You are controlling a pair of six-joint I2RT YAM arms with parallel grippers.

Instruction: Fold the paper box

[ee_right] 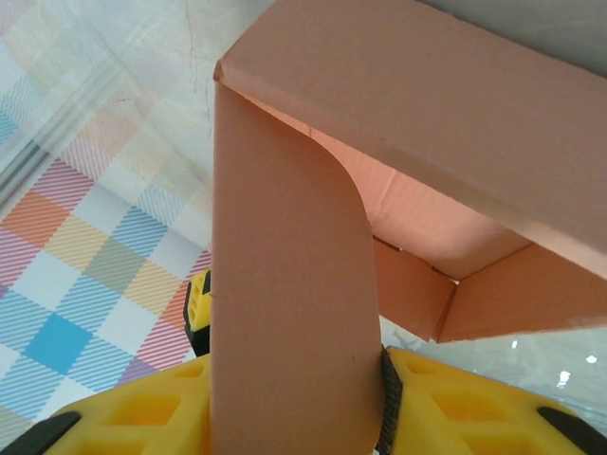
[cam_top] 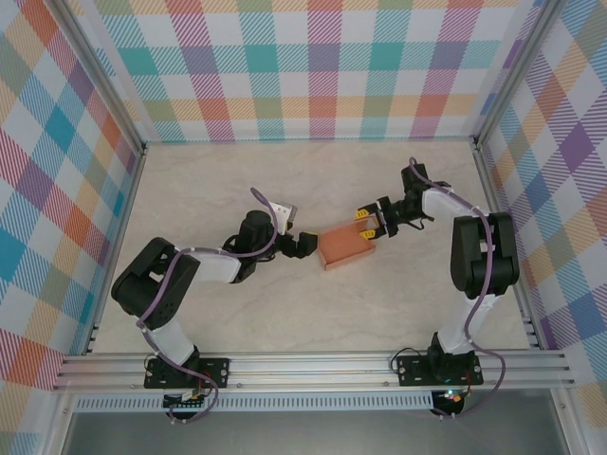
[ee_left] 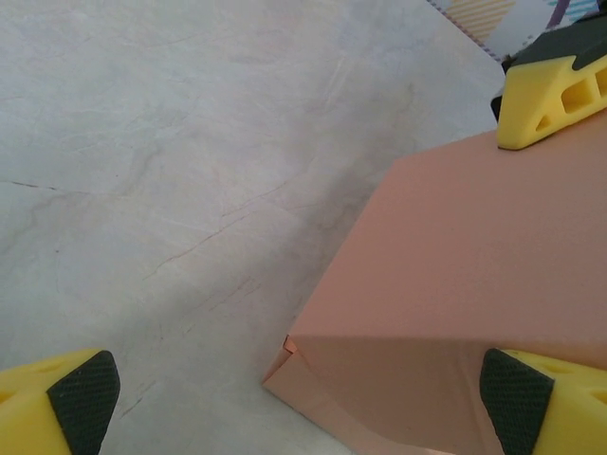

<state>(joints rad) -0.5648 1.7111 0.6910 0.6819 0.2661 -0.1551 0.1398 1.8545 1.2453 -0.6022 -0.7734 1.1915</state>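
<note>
Pose of left arm: base at near edge of table [cam_top: 237, 180], upper link leaning left, forearm reaching right toward centre, wrist low. Left tool [cam_top: 309, 245] well above table surface, jaws fully apart, gripping nothing. One pad [ee_left: 81, 398] over bare table, other pad [ee_left: 517, 403] at near-left end of paper box [cam_top: 347, 246], contact not determinable.

Pose of right arm: base at near right, upper link upright, forearm angled toward far side, wrist turned left and down. Right tool [cam_top: 368, 225] at far-right end of paper box, jaws partly closed and clamped on an end flap [ee_right: 285, 284]. Black ribbed pad [ee_right: 384, 417] pressed to flap edge.

Location of paper box: near table centre, between both tools, raised off table, long axis from near left to far right.

Materials and shapes:
- Paper box: thin salmon-orange card, matte, rectangular. Top panel flat and smooth, creases sharp. Far-right end open, flap with rounded corner bent outward, inner tab visible inside.
- Tool fingers: yellow plastic with cut-out cells, pads black and cross-hatched.
- Table: pale, marble-veined, smooth.
- Enclosure walls [cam_top: 303, 66]: pastel plaid.
- Frame rails [cam_top: 313, 370]: bare aluminium.
</note>
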